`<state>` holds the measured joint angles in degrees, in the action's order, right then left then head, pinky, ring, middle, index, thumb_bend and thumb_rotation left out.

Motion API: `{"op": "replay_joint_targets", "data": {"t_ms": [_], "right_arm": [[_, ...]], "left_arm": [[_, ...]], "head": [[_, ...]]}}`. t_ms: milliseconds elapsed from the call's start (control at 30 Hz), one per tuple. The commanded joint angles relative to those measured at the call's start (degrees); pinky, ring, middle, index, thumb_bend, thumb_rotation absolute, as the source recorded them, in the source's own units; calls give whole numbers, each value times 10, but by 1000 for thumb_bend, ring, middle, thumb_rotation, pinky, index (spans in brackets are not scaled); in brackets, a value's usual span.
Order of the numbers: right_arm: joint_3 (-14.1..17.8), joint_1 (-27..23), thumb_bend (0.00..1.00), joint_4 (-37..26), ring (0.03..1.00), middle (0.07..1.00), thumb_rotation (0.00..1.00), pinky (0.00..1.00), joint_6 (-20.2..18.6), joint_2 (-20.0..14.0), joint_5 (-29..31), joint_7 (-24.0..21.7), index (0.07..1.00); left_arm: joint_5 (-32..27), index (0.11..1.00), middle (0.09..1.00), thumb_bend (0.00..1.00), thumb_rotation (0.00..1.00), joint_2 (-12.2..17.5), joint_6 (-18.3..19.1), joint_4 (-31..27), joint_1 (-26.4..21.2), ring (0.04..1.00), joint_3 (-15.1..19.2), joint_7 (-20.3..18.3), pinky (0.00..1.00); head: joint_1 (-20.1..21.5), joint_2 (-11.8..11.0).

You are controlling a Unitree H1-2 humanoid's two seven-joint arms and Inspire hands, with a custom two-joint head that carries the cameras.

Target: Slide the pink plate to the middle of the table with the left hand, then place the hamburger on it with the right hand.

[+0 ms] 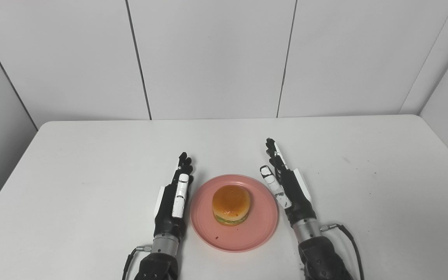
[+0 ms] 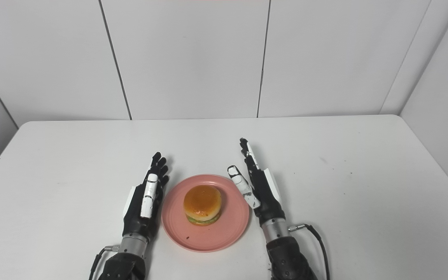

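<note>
**Left eye view: hamburger sits on the pink plate, both hands flank it with nothing held**

Left eye view has the whole scene laid out, and the right eye view agrees from a little to the side. Down at the near middle of the white table [image 1: 91, 163] lies the pink plate [image 1: 255, 229], and right on it, upright and a touch toward its far side, sits the hamburger [image 1: 231, 204], glossy brown bun on top, a green edge of lettuce showing below.

On one side, the left hand [image 1: 173, 202] lies just beside the plate's rim, palm turned inward toward the plate, fingers straight and pointing away from the robot. It grips nothing; whether its edge actually touches the rim cannot be told from here.

On the other side, the right hand [image 2: 258, 186] stands just off the plate's opposite rim, also edge-on with the palm facing the hamburger. Its fingers [image 2: 246, 152] stretch forward and reach farther across the table than the left hand's do, while the thumb [image 2: 240, 182] angles in over the plate's edge. Spread and empty, it has hold of nothing, and it stands clear of the hamburger.

The burger sits between the two hands, a little nearer the left.
</note>
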<state>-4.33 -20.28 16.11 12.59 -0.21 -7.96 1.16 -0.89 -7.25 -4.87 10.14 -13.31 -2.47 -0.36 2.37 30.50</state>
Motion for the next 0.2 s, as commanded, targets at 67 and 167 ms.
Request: {"op": "replay_joint_targets", "data": {"t_ms": [67, 167], "right_arm": [[10, 11, 697, 36, 1000, 1000, 980, 1000, 34, 5, 35, -6, 1000], [17, 12, 676, 35, 1000, 1000, 979, 1000, 33, 10, 53, -8, 1000]], "left_arm": [[-3, 1000, 1000, 528, 1000, 4, -3, 21, 39, 1000, 0, -2, 1000], [0, 996, 1000, 530, 1000, 5, -6, 22, 39, 1000, -1, -1, 1000]], "head": [[1, 0], [1, 0]]}}
